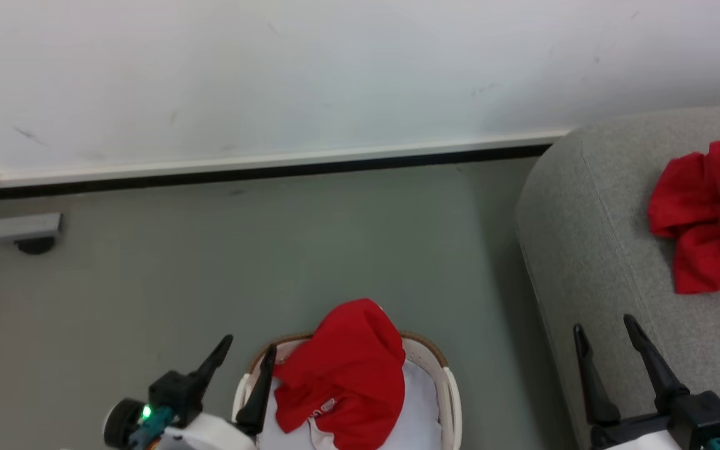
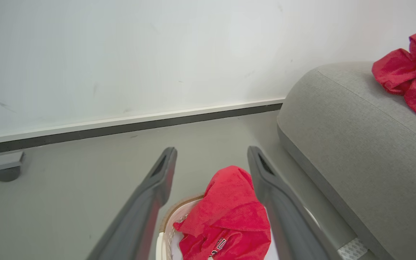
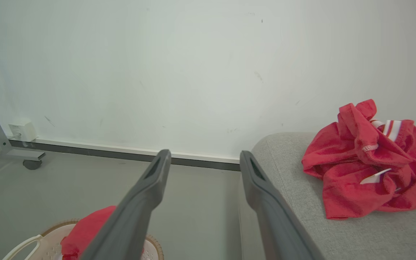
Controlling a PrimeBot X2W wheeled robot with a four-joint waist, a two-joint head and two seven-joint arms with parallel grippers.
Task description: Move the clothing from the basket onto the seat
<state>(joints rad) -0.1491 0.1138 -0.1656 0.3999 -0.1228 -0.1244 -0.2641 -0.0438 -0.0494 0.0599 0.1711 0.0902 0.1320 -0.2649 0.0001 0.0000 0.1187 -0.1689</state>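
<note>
Left gripper [image 1: 250,344] wide open, empty, bottom centre-left, just left of red garment [image 1: 344,369] in basket [image 1: 427,351]. Right gripper [image 1: 603,322] open, empty, lower right; second garment [image 1: 704,219] on sofa [image 1: 585,250], upper right of it.

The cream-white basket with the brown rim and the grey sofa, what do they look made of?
Cream-white basket: likely moulded plastic, smooth, with rows of small holes. Light grey sofa: woven upholstery fabric, matte, finely textured, with a stitched seam.

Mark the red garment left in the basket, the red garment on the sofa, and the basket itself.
garment in the basket [image 1: 347,362]: head view, middle of the red heap.
garment on the sofa [image 3: 349,159]: right wrist view, centre of the crumpled fabric.
basket [image 1: 454,400]: head view, its white side wall.
</note>
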